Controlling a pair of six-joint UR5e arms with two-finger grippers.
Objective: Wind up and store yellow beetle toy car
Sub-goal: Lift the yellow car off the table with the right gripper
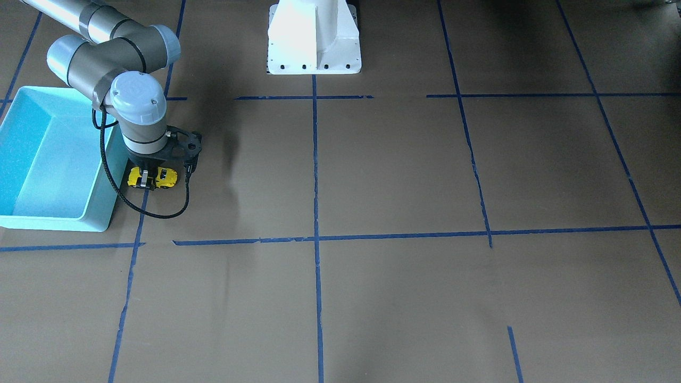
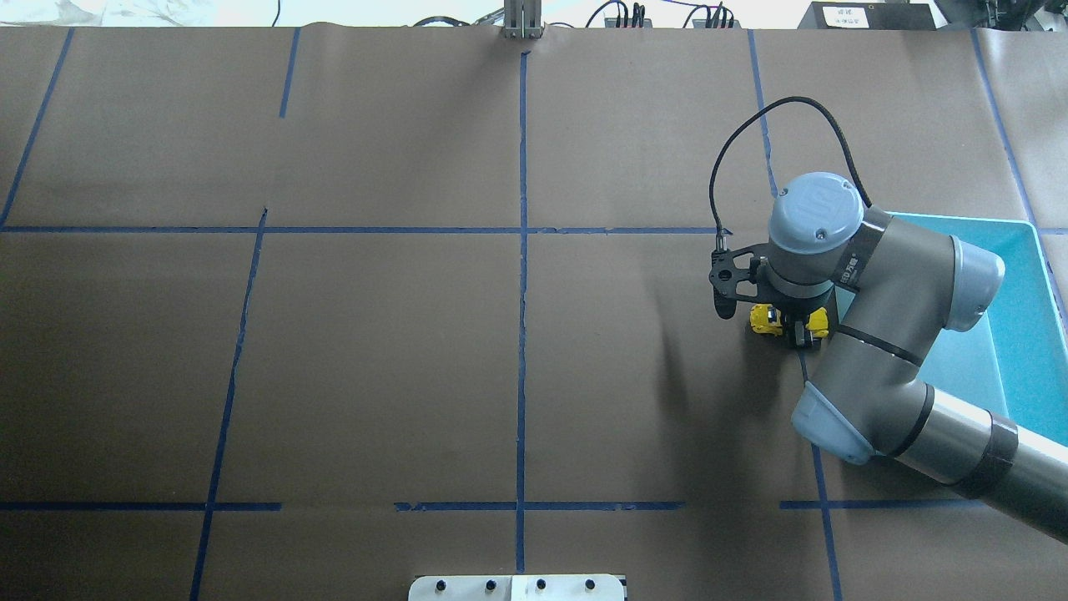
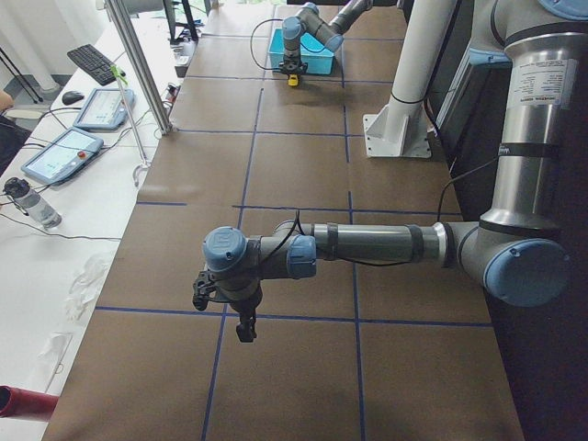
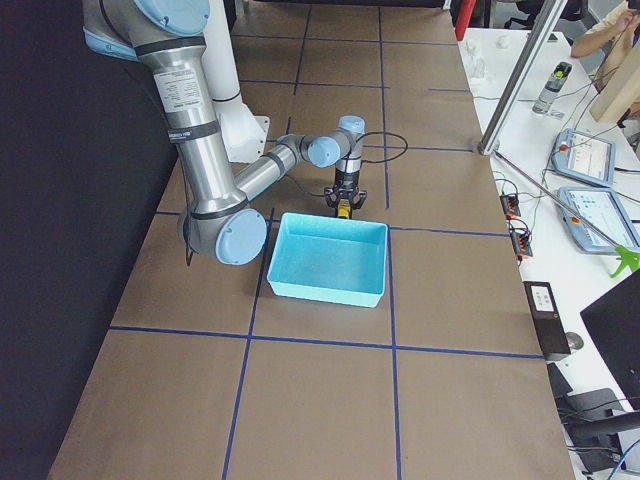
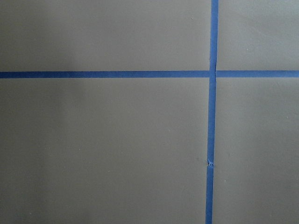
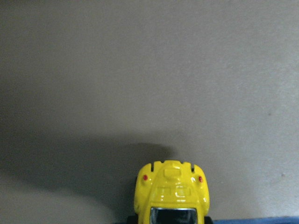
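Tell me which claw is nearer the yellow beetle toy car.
Right. The right claw is down on the yellow beetle toy car, fingers astride it; the left claw hangs over the table, far toward its other end.

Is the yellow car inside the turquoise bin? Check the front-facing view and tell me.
No, the yellow beetle toy car is outside the turquoise bin, just beside its side wall.

The tiny bright yellow beetle-shaped toy car (image 1: 166,177) stands upright on the table (image 1: 372,175), just beside the turquoise bin (image 1: 104,197).
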